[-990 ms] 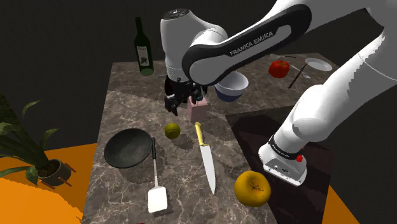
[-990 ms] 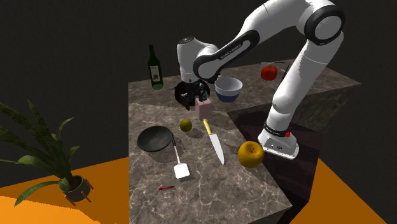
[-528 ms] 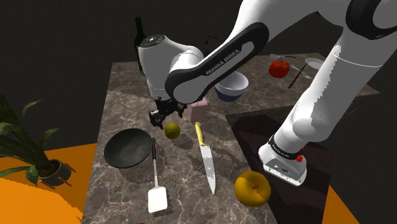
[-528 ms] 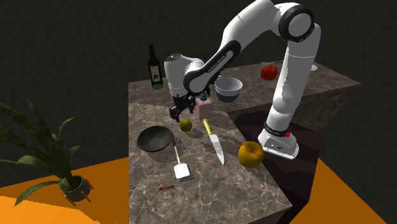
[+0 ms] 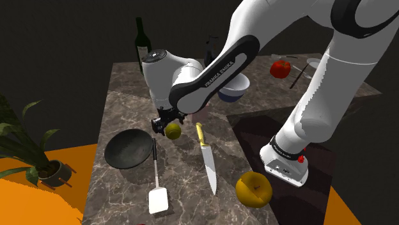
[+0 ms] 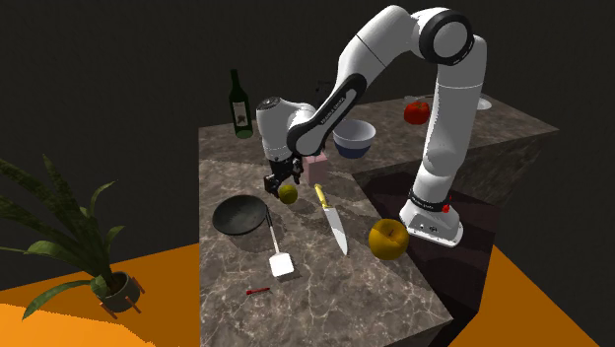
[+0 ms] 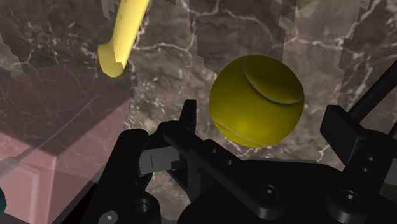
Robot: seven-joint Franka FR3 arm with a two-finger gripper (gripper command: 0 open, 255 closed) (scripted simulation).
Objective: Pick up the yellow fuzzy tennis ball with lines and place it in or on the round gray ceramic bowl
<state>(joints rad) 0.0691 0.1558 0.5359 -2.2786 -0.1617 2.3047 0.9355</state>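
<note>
Hand (image 7: 262,114) spread, one finger on each side of the yellow tennis ball (image 7: 257,100), neither touching it. Ball rests on the marble tabletop (image 5: 185,185) just beyond the fingertips. Dark gray bowl (image 5: 114,146) sits near the hand, on the side away from the knife (image 5: 206,156). Risk: closing this high probably catches only the ball's upper curve, so it squirts out and rolls; an off-centre squeeze could nudge it toward the knife

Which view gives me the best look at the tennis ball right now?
The wrist view: the tennis ball is large there, seam lines plain, between the fingers of the open hand. The shoulder view and the second exterior view show it small on the counter, close beside the hand.
</note>
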